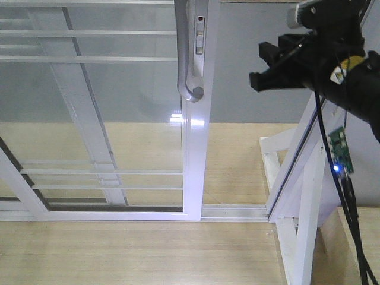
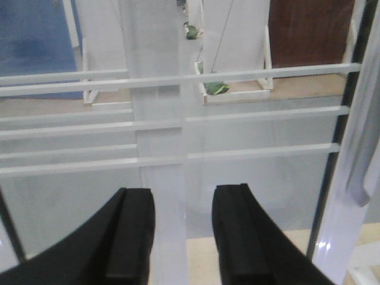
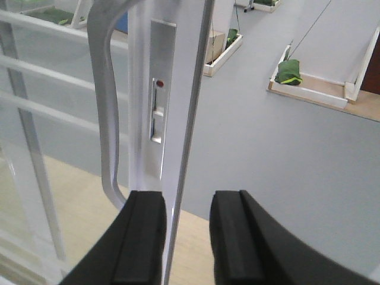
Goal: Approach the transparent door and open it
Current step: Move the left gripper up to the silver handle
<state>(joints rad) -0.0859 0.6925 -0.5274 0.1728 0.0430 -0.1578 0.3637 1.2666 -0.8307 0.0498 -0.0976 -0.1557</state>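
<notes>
Up at the front view's right, right hand [image 1: 262,64] is hovering beside the transparent door [image 1: 119,119], apart from its stile [image 1: 199,148]. Door is standing upright, long axis vertical, pull handle [image 1: 185,59] running down the stile. Left wrist view: left hand [image 2: 181,237] is gaping moderately, empty, facing the door's horizontal bars [image 2: 178,122]. Right wrist view: right hand's fingers [image 3: 142,237] are sitting parted, empty, stile edge lining up with the gap.

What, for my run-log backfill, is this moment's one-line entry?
right gripper: open, short of handle | left gripper: open, facing transparent door | handle: untouched
</notes>
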